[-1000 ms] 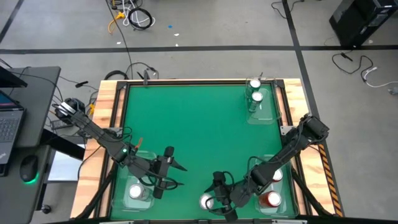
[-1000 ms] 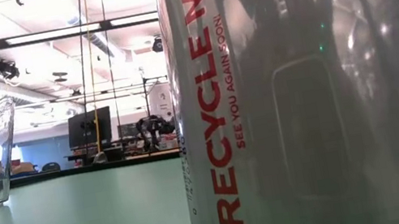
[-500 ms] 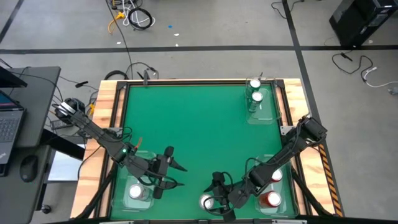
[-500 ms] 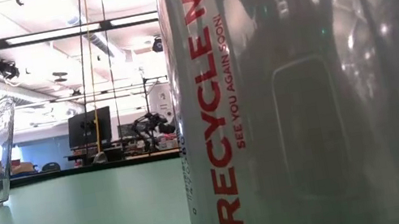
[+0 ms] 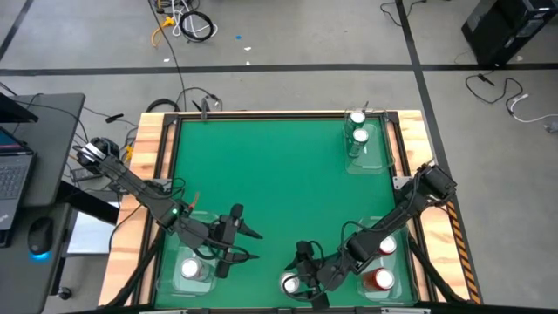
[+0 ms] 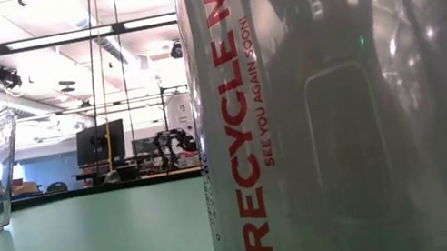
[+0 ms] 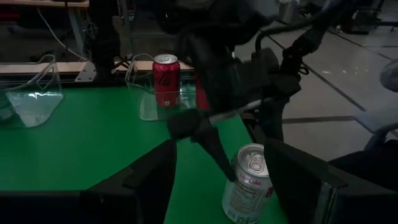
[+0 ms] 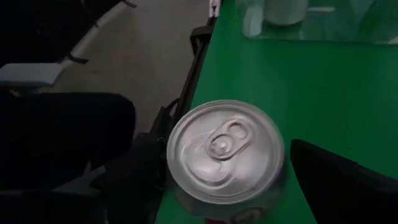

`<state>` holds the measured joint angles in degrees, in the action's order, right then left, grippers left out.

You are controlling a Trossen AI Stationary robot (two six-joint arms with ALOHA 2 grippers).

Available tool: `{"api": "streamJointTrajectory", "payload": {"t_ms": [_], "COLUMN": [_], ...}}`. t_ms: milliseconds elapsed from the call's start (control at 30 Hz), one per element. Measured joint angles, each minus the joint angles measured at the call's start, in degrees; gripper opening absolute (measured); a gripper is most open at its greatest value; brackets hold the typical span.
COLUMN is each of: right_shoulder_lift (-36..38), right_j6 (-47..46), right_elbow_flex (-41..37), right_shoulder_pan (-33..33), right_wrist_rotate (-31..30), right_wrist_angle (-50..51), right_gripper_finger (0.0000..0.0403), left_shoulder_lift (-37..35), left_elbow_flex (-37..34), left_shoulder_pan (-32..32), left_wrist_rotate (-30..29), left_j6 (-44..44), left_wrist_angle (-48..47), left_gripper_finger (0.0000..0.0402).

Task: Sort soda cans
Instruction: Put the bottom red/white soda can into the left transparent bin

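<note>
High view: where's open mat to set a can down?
The green mat is bare across its middle and far-left, bordered by the green-can tray. The near edge is crowded: left gripper, right gripper around the silver can, red-can tray.

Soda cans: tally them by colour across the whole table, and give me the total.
Green soda cans: 2
Red soda cans: 2
Silver-grey soda cans: 2
Total: 6
</note>
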<state>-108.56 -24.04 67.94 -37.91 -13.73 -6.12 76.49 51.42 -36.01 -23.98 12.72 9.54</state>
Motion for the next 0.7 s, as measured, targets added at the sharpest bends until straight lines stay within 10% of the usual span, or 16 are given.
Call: {"api": "streamJointTrajectory", "payload": {"t_ms": [700], "right_shoulder_lift": [-2.1], "right_j6": [1.9], "right_elbow_flex": [0.6], "right_shoulder_pan": [2.9], "right_wrist_rotate": [1.6], "right_wrist_angle": [-0.3], "right_gripper_finger": [0.0287], "left_shoulder_lift": [0.0], "left_elbow_flex": [0.0], "left_shoulder_pan": [-0.3], "left_wrist_rotate": [-0.6], "left_j6": [5.9], "left_wrist_angle": [-4.8], "left_gripper_finger": [0.0245]}}
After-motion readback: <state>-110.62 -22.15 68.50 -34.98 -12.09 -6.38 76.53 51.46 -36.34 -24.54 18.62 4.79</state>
